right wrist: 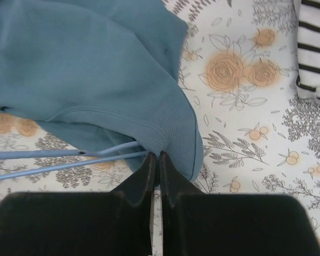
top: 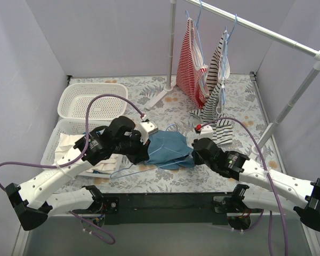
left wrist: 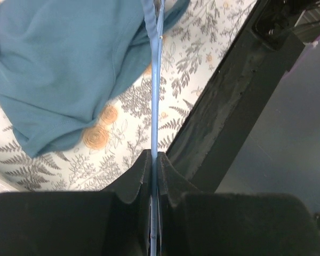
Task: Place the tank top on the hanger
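The teal-blue tank top lies crumpled on the flowered table between my two arms. The light-blue wire hanger lies partly under it, its bar running toward the front left. My left gripper is shut on the hanger wire, which passes straight between its fingers; the tank top lies to the upper left of that view. My right gripper is shut on the ribbed edge of the tank top, with the hanger wires emerging beside its fingertips.
A white basket stands at the back left, with folded white cloth in front of it. A white rack at the back right carries a red-and-white striped top and a black-and-white striped top. A black base bar runs along the front.
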Controlling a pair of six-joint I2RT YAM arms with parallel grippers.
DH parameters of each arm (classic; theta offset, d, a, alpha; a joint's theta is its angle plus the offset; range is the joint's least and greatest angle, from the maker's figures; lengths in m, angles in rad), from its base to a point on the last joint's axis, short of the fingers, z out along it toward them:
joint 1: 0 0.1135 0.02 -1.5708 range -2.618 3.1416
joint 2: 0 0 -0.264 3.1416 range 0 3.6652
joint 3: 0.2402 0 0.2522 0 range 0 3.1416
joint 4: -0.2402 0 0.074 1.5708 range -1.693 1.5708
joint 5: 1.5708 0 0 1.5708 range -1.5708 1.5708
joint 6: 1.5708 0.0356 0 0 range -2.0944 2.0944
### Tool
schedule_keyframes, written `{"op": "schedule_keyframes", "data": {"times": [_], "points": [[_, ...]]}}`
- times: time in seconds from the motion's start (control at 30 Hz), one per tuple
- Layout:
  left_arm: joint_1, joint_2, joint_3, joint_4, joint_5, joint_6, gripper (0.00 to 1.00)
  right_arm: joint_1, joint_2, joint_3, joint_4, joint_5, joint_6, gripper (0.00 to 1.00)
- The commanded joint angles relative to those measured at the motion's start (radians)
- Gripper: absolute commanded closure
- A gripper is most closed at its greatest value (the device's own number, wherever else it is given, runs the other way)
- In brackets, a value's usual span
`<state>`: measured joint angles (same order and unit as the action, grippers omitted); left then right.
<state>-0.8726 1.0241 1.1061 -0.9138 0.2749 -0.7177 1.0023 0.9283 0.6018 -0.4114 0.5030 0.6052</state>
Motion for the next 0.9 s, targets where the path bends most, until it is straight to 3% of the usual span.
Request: {"op": "schedule_keyframes", "data": {"times": [0.0,0.17,0.4,0.63,0.7,0.77,0.87], "points": [[-0.003,-0.006,0.026,0.127,-0.025,0.032,1.00,-0.001,-0.017,0.131,-0.026,-0.047,-0.087,0.99],[-0.003,-0.016,-0.026,0.225,-0.005,0.029,1.00,0.004,-0.019,0.263,-0.059,-0.073,-0.148,0.99],[-0.002,-0.133,-0.196,0.512,0.003,-0.040,1.00,0.015,0.046,0.493,-0.098,-0.092,-0.249,0.99],[-0.003,-0.180,-0.328,0.760,-0.029,-0.057,1.00,0.047,0.090,0.590,-0.118,-0.098,-0.262,0.99],[-0.002,-0.176,-0.350,0.805,-0.017,-0.068,1.00,0.047,0.087,0.567,-0.136,-0.058,-0.262,0.85],[-0.003,-0.174,-0.377,0.843,0.004,-0.078,1.00,0.047,0.061,0.543,-0.153,-0.025,-0.262,0.57],[-0.002,-0.171,-0.423,0.894,0.030,-0.112,1.00,0.047,-0.054,0.492,0.001,-0.151,-0.353,0.44]]}}
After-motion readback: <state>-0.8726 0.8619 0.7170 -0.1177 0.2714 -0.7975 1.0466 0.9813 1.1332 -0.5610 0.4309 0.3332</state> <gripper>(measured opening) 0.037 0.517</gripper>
